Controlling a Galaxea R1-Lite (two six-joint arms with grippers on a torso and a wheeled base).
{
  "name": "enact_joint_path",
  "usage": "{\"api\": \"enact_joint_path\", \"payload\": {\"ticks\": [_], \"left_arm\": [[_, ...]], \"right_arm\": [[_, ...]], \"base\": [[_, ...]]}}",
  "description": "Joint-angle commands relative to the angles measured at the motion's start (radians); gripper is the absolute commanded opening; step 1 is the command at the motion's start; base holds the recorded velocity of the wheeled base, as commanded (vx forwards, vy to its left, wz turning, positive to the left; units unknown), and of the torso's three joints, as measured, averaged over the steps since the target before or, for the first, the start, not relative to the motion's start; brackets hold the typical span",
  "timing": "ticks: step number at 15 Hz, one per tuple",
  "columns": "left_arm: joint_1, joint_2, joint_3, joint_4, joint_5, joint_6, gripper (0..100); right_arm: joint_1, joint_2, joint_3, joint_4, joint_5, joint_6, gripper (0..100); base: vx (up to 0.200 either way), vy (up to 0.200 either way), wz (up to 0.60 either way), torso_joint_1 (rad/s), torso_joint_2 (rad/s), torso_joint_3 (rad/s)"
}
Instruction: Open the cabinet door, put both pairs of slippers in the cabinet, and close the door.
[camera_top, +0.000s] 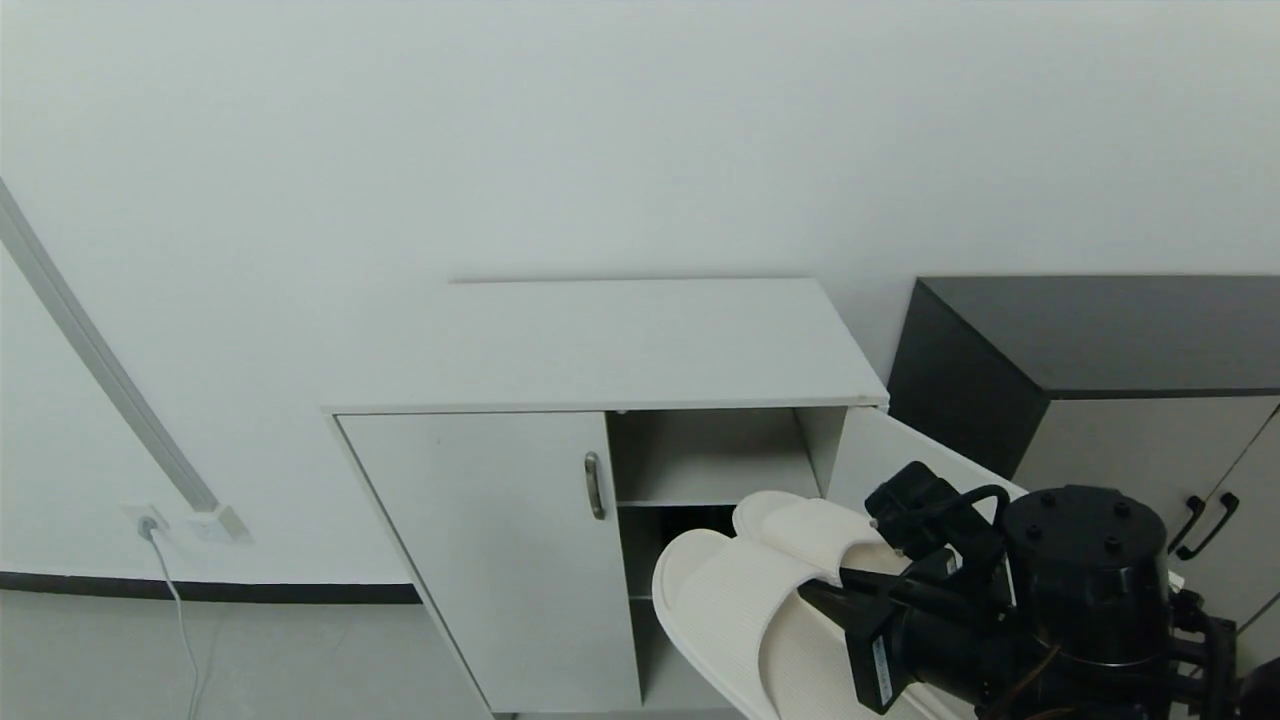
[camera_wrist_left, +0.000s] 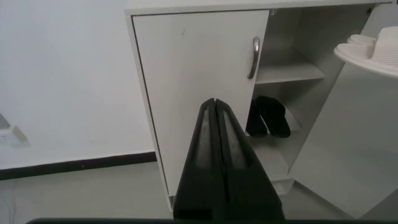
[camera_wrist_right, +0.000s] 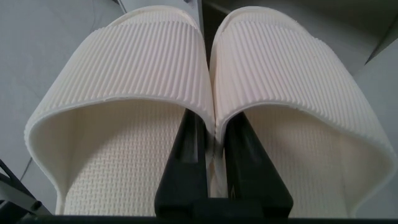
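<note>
A white cabinet stands against the wall with its left door closed and its right door swung open. In front of the opening my right gripper is shut on a pair of cream ribbed slippers, pinching their inner edges together; it has one finger inside each slipper. A black pair of slippers lies on a lower shelf inside the cabinet. My left gripper is shut and empty, level with the closed door and its handle.
A dark-topped cabinet with black handles stands right of the open door. On the wall at the left is a socket with a cable hanging to the floor, below a slanting conduit. Bare floor lies left of the cabinet.
</note>
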Motion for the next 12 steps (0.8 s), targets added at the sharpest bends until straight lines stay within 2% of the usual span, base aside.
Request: {"api": "enact_joint_path", "payload": {"ticks": [1, 12], "left_arm": [[0.000, 0.001, 0.000, 0.000, 0.000, 0.000, 0], [0.000, 0.001, 0.000, 0.000, 0.000, 0.001, 0]], "right_arm": [[0.002, 0.002, 0.000, 0.000, 0.000, 0.000, 0], [0.005, 0.022, 0.014, -0.054, -0.003, 0.000, 0]], "base": [[0.000, 0.000, 0.00, -0.217, 0.55, 0.325], [0.000, 0.000, 0.00, -0.182, 0.51, 0.324]]}}
